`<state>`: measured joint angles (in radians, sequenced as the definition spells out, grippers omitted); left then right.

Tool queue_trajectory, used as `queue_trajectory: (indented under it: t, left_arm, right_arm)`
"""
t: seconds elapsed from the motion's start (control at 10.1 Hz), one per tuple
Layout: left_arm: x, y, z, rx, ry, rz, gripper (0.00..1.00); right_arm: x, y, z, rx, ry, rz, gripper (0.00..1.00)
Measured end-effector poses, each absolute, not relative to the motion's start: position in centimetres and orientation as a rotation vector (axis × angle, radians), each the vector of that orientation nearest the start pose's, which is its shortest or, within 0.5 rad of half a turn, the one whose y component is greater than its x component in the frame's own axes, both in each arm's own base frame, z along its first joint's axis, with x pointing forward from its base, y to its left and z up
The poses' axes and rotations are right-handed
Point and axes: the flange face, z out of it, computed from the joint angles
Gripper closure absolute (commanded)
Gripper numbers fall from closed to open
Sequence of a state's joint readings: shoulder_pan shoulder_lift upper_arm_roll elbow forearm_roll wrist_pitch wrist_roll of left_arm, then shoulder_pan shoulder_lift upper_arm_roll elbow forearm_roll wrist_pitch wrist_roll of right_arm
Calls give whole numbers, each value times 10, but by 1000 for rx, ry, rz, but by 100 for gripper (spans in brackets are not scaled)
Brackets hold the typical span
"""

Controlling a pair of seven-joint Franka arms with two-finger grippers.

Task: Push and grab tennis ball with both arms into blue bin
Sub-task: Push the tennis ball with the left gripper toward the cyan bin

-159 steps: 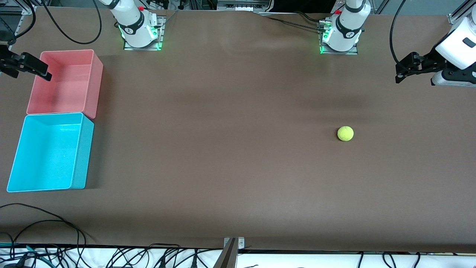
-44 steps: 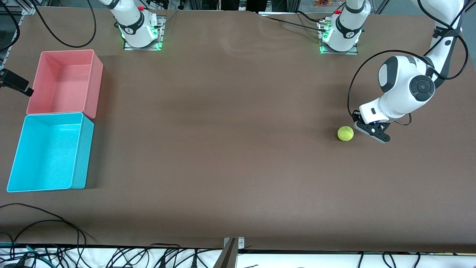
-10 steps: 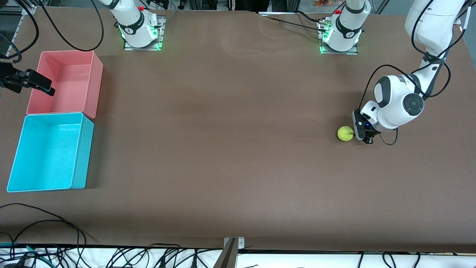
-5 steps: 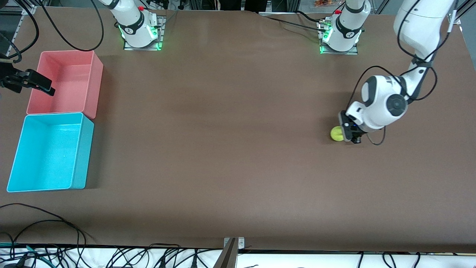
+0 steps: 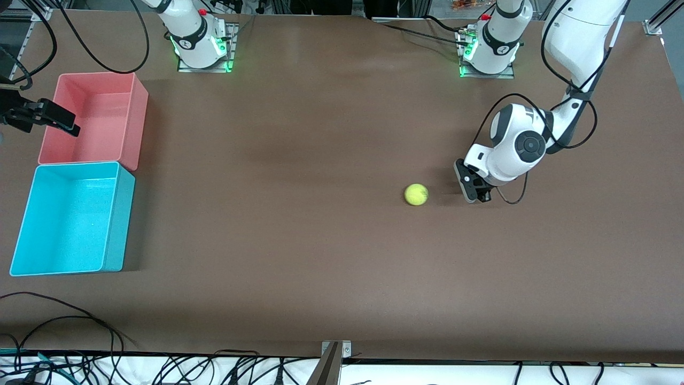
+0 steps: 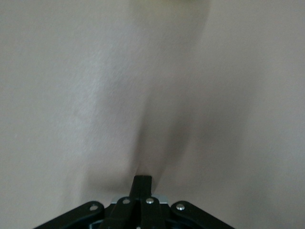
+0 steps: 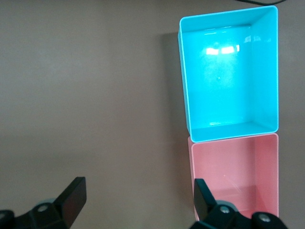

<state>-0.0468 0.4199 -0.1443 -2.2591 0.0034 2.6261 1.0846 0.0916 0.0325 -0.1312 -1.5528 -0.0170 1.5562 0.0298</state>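
Observation:
The tennis ball (image 5: pixel 416 194) lies on the brown table, apart from my left gripper (image 5: pixel 472 190), on the side toward the right arm's end. My left gripper is shut and empty, low at the table; its closed fingers (image 6: pixel 143 183) show in the left wrist view, with a yellow sliver of the ball (image 6: pixel 164 1) at that view's edge. The blue bin (image 5: pixel 121 224) stands empty at the right arm's end of the table. My right gripper (image 5: pixel 56 121) hangs open and empty over the outer wall of the pink bin. The right wrist view shows the blue bin (image 7: pixel 186 95) below it.
The pink bin (image 5: pixel 137 123) stands empty against the blue bin, farther from the front camera; it also shows in the right wrist view (image 7: pixel 193 162). Cables lie along the table's near edge (image 5: pixel 64 321).
The left gripper swept toward the right arm's end and struck the ball. The ball has rolled that way and is now clear of the gripper. The right arm has moved only slightly.

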Motion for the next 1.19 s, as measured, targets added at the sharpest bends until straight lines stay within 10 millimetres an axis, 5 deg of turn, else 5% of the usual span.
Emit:
queue_trajectory:
  t: [0.69, 0.79, 0.89, 1.19]
  left_arm:
    - [533, -66, 183, -2607, 1852, 28, 98]
    - [536, -61, 192, -2609, 1839, 23, 78]
    - [539, -55, 204, -2609, 1820, 4, 1]
    - [542, -51, 249, -2595, 1804, -9, 0]
  right_arm:
    - [560, -24, 611, -3160, 117, 88, 0]
    - [560, -25, 609, -3160, 118, 93, 0]
    - [564, -26, 605, -3161, 121, 96, 0]
    - [590, -23, 562, -3170, 111, 138, 0]
